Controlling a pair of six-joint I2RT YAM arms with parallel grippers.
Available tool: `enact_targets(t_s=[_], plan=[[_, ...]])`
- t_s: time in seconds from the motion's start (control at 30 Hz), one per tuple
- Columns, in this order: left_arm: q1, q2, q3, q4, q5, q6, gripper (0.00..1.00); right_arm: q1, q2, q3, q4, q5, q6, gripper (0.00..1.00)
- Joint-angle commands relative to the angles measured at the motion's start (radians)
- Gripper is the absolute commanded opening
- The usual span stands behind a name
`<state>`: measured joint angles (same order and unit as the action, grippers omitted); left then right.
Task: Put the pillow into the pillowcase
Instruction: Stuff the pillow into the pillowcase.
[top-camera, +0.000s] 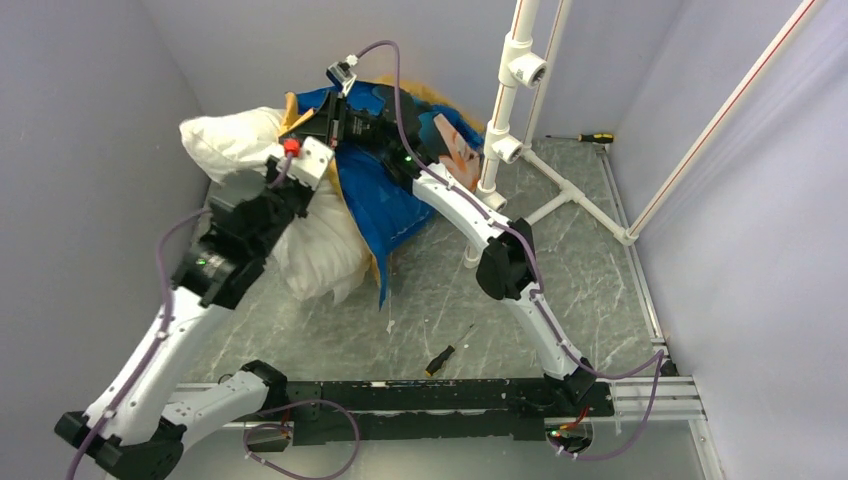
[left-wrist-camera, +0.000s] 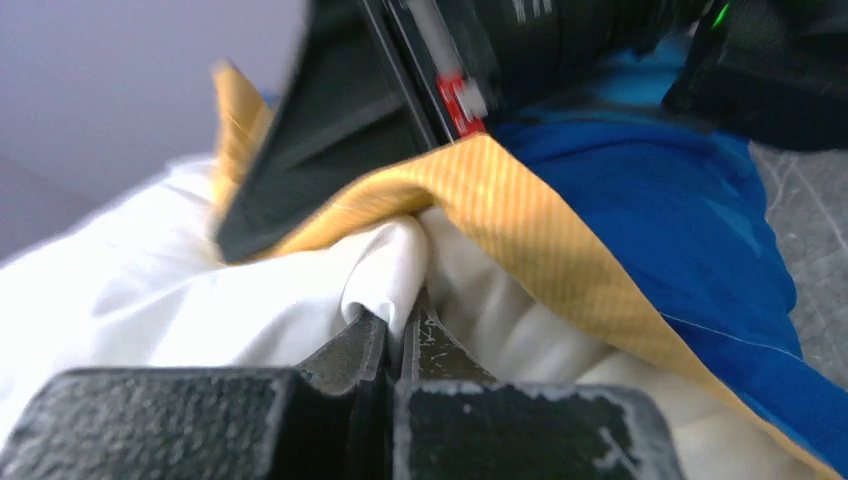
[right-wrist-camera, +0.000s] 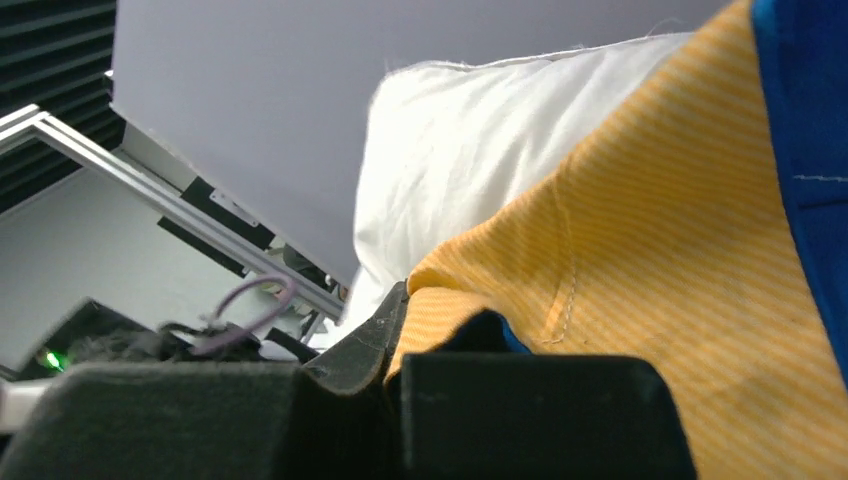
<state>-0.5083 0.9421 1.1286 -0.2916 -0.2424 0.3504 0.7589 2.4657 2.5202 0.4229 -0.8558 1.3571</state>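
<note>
The white pillow (top-camera: 225, 140) lies at the back left, its lower end (top-camera: 320, 255) bulging out of the blue pillowcase (top-camera: 390, 205), which is draped over its right side. My left gripper (top-camera: 305, 165) is shut on a fold of the pillow's white fabric (left-wrist-camera: 385, 265), right below the pillowcase's orange-yellow edge (left-wrist-camera: 520, 215). My right gripper (top-camera: 325, 125) reaches in from the right, just above the left one. It is shut on the orange-yellow hem (right-wrist-camera: 440, 285) of the pillowcase, with the pillow (right-wrist-camera: 470, 150) rising behind it.
A white pipe frame (top-camera: 510, 100) stands just right of the pillowcase. A screwdriver (top-camera: 595, 138) lies at the back right and a black-handled tool (top-camera: 440, 358) on the grey floor near the arm bases. Grey walls close in left, right and behind.
</note>
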Motion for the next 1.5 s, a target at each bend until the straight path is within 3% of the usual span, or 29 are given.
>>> enact_targets(t_s=[0.0, 0.1, 0.27, 0.43, 0.53, 0.63, 0.77, 1.07, 1.2, 1.3, 1.37, 1.47], plan=[[-0.019, 0.003, 0.401, 0.098, 0.239, 0.247, 0.0, 0.145, -0.177, 0.057, 0.157, -0.118, -0.015, 0.0], [-0.019, 0.083, 0.607, -0.011, 0.412, 0.286, 0.0, 0.15, -0.23, 0.025, 0.124, -0.056, -0.075, 0.0], [-0.019, 0.305, 0.978, -0.02, 0.662, 0.252, 0.0, 0.164, -0.29, -0.001, 0.132, 0.016, -0.109, 0.0], [-0.019, 0.456, 1.087, 0.062, 0.792, 0.142, 0.0, 0.16, -0.37, -0.058, 0.063, 0.026, -0.178, 0.0], [-0.019, 0.47, 0.996, 0.085, 0.764, 0.097, 0.0, 0.135, -0.462, -0.181, 0.005, 0.046, -0.224, 0.0], [-0.019, 0.416, 0.799, 0.13, 0.688, 0.057, 0.0, 0.084, -0.57, -0.351, -0.022, 0.087, -0.221, 0.0], [-0.019, 0.325, 0.522, 0.206, 0.629, -0.066, 0.0, 0.009, -0.645, -0.496, 0.088, 0.109, -0.105, 0.0], [-0.019, 0.219, -0.009, 0.405, 0.517, -0.305, 0.0, -0.017, -0.547, -0.298, -0.024, 0.021, -0.045, 0.0], [-0.019, 0.196, -0.125, 0.386, 0.34, -0.344, 0.0, -0.03, -0.565, -0.274, -0.101, 0.033, -0.092, 0.0], [-0.019, 0.172, -0.154, 0.311, 0.041, -0.383, 0.0, -0.036, -0.559, -0.225, -0.175, 0.043, -0.136, 0.0], [-0.017, 0.172, -0.143, 0.238, -0.107, -0.373, 0.0, -0.039, -0.548, -0.223, -0.143, 0.039, -0.116, 0.0], [0.004, 0.188, -0.108, 0.137, -0.195, -0.363, 0.0, -0.04, -0.527, -0.213, -0.095, 0.04, -0.085, 0.0]])
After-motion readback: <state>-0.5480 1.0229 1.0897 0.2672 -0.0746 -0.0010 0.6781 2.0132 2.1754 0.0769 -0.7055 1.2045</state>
